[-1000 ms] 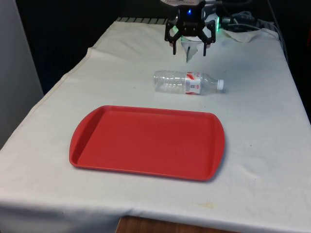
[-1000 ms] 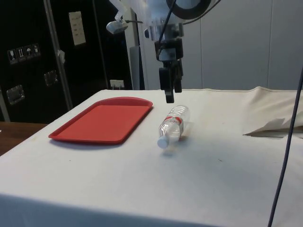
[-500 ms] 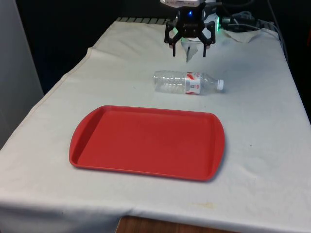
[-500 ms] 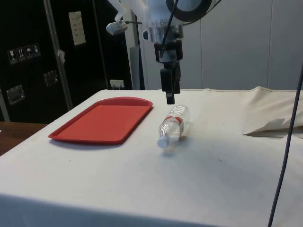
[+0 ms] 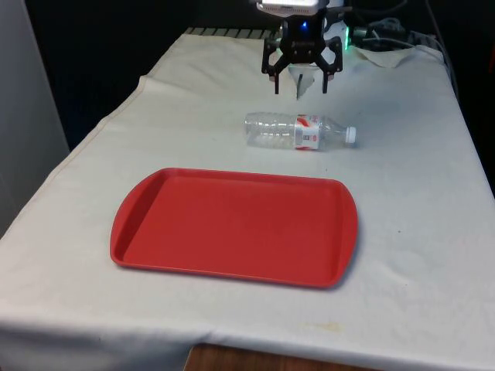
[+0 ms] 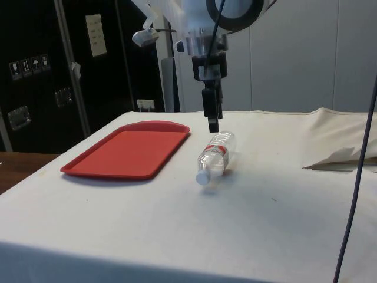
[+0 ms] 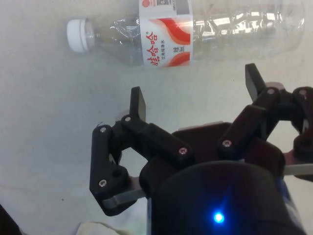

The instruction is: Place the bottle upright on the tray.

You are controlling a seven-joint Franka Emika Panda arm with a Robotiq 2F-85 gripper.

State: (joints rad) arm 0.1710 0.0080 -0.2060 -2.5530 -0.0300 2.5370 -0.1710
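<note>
A clear plastic bottle (image 5: 298, 131) with a red and white label and a white cap lies on its side on the white cloth, cap towards the front view's right. In the side view the bottle (image 6: 216, 156) lies just right of the tray, cap nearest the camera. The red tray (image 5: 236, 225) sits empty on the near side of the bottle. My gripper (image 5: 299, 86) hangs open above the cloth, just beyond the bottle on the robot's side, holding nothing. The wrist view shows the bottle (image 7: 195, 32) lying past the spread fingertips of the gripper (image 7: 195, 93).
Crumpled white cloth and cables (image 5: 387, 42) lie at the far end on the front view's right. A fold of cloth (image 6: 339, 156) rises at the side view's right. The table's edges run well clear of both sides of the tray.
The gripper has sunk slightly. The bottle and the tray have not moved.
</note>
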